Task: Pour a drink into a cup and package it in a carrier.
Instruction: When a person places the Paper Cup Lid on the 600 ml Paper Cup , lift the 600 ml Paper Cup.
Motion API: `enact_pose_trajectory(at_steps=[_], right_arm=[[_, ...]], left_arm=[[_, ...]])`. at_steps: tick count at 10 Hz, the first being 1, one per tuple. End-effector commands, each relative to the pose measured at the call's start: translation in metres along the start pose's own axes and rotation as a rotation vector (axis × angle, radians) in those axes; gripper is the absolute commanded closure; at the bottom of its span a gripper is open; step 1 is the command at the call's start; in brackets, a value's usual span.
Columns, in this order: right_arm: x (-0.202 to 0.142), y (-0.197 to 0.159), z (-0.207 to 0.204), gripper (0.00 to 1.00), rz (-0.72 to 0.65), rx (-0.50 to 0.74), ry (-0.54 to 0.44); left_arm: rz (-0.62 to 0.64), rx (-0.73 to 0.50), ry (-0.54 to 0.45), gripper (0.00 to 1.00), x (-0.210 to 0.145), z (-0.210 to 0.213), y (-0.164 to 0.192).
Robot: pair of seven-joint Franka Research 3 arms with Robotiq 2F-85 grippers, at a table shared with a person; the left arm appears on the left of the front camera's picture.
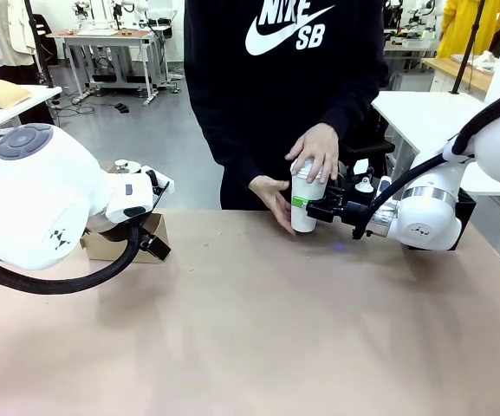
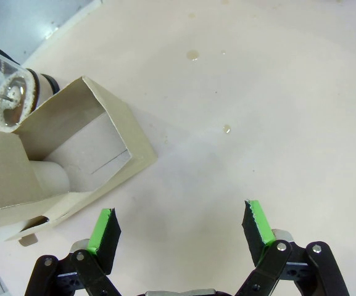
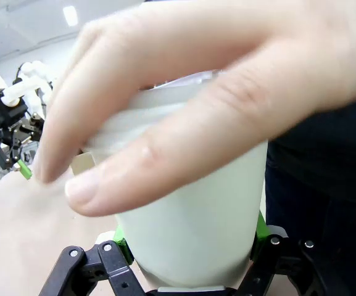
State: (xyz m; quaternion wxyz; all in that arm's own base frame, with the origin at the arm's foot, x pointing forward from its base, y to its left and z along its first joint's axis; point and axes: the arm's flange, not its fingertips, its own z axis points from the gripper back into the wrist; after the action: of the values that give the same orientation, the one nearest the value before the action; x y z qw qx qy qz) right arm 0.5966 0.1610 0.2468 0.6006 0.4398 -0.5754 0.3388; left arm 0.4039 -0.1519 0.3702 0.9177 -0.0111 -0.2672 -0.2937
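Note:
The tall white cup [image 1: 302, 211] stands upright near the table's far edge with my right gripper [image 1: 308, 206] shut on its lower half. The person's hand [image 1: 318, 152] lies over its top and the other hand [image 1: 271, 196] is against its side. The right wrist view has the cup [image 3: 193, 209] between the green pads of that gripper [image 3: 190, 232], under the person's fingers [image 3: 184, 111]. My left gripper [image 2: 181, 227] hangs open above bare table, right beside the brown carrier [image 2: 73, 145]. The glass carafe [image 2: 4, 86] stands behind the carrier [image 1: 104, 247]; the brown, foamy drink shows inside it.
My left arm [image 1: 42, 199] covers most of the carrier in the front view. A few droplets [image 2: 226, 129] dot the tabletop. A black box [image 1: 468, 206] sits behind my right arm. The near half of the brown table [image 1: 258, 347] is free.

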Motion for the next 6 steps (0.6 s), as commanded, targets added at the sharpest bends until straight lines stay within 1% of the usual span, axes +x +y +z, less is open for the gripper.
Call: enact_pose_trajectory(at_steps=[1, 6], right_arm=[[0.0025, 0.0008, -0.0021, 0.2, 0.004, -0.001, 0.002], [0.0025, 0.0008, -0.0021, 0.2, 0.004, -0.001, 0.002]], left_arm=[[0.0, -0.001, -0.001, 0.0, -0.0002, 0.0003, 0.0001], [0.0, -0.001, -0.001, 0.0, -0.0002, 0.0003, 0.0001]])
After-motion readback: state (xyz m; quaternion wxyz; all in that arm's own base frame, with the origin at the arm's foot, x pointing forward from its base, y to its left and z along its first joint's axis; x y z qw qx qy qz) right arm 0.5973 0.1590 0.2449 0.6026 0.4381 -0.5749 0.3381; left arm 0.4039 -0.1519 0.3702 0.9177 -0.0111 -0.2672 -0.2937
